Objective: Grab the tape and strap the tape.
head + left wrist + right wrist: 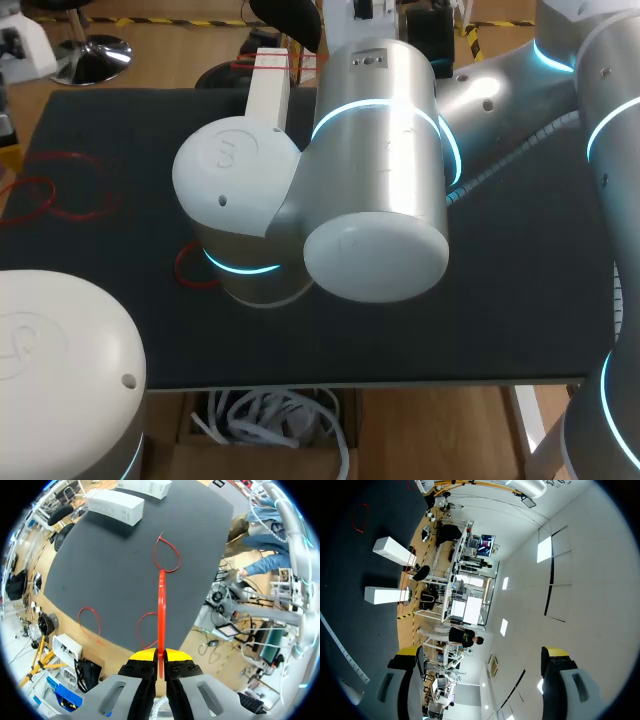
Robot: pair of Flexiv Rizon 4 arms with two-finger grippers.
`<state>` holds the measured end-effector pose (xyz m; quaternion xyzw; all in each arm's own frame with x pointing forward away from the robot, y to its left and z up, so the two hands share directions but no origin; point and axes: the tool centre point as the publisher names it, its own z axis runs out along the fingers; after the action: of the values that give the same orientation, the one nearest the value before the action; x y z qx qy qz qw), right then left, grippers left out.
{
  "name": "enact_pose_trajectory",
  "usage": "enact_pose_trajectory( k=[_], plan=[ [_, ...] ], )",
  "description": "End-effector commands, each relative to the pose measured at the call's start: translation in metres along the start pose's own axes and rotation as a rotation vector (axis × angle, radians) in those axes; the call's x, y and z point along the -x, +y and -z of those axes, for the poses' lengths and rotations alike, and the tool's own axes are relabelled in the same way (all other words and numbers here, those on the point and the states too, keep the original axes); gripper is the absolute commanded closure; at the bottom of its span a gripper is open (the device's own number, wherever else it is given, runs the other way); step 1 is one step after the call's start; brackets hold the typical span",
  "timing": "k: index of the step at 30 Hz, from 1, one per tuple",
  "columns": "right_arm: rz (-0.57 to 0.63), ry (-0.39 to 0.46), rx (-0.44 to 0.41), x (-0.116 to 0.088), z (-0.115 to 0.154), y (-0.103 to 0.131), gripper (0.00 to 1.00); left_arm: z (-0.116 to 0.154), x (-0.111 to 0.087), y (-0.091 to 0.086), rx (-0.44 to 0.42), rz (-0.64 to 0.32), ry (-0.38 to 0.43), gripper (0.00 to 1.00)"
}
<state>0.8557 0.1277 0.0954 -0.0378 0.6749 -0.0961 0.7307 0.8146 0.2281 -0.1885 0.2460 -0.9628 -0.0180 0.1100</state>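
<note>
My left gripper (pixel 160 656) is shut on a red strap (pixel 161 605), pinched between its yellow tips. The strap runs straight ahead of the fingers, and beyond it a separate teardrop loop (pixel 167 556) lies on the dark table (pixel 125 570). My right gripper (pixel 482 652) stands open with nothing between its fingers, and it faces up and away from the table. My left gripper shows in part at the left edge of the head view. A red loop (pixel 188 266) peeks out beside the large arm there.
Two more red loops (pixel 90 623) (pixel 145 628) lie near the table edge under the left gripper, and more loops (pixel 60 186) show at the table's left. White boxes (pixel 116 506) (pixel 147 486) stand at the far side; one white box (pixel 268 85) carries red bands.
</note>
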Motion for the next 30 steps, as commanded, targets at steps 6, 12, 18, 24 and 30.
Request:
enact_pose_trajectory(
  k=[6, 12, 18, 24, 30],
  plan=[
    [0.003, 0.003, 0.001, 0.002, 0.0, -0.001, 0.0, 0.014, 0.01, 0.028, -0.014, -0.002, -0.023, 0.73],
    [0.003, 0.003, 0.001, 0.002, 0.0, -0.001, 0.0, 0.015, 0.016, 0.025, -0.027, -0.03, -0.021, 0.0],
    [0.003, 0.003, 0.001, 0.002, 0.0, -0.001, 0.0, 0.015, 0.016, 0.025, -0.027, -0.03, -0.021, 0.0],
    [0.003, 0.003, 0.001, 0.002, 0.0, -0.001, 0.0, 0.015, 0.016, 0.025, -0.027, -0.03, -0.021, 0.0],
    [0.003, 0.003, 0.001, 0.002, 0.0, -0.001, 0.0, 0.015, 0.016, 0.025, -0.027, -0.03, -0.021, 0.0]
  ],
)
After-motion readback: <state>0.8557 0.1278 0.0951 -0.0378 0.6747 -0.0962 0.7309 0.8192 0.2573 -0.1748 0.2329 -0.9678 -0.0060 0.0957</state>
